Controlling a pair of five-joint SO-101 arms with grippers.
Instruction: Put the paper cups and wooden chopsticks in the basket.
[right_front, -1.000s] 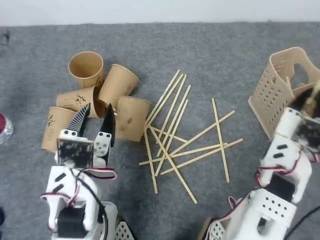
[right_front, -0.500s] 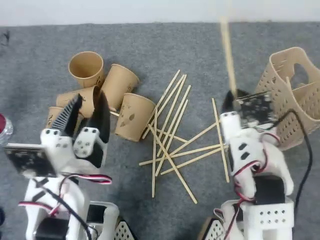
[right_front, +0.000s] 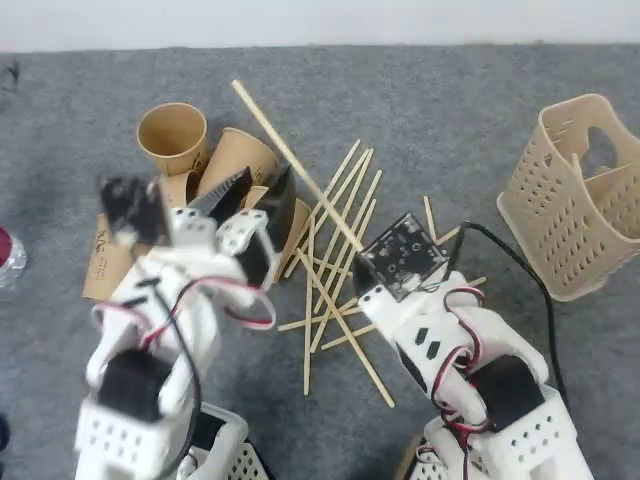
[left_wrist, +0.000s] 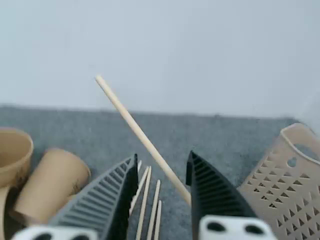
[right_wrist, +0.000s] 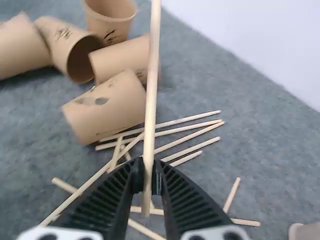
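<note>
- right pincer (right_wrist: 147, 167): clamped on one chopstick (right_wrist: 151, 75), which juts out past its tips.
- left pincer (left_wrist: 161, 165): fingers apart, gripping nothing, over the cups (right_front: 172, 135).
- loose chopsticks (right_wrist: 185, 135): scattered on the carpet (right_front: 450, 110) just beyond the right pincer.
- basket (right_front: 575, 200): well apart from both pincers.

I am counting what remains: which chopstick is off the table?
The chopstick clamped in the right gripper, pointing upward; all the others lie flat.
</note>
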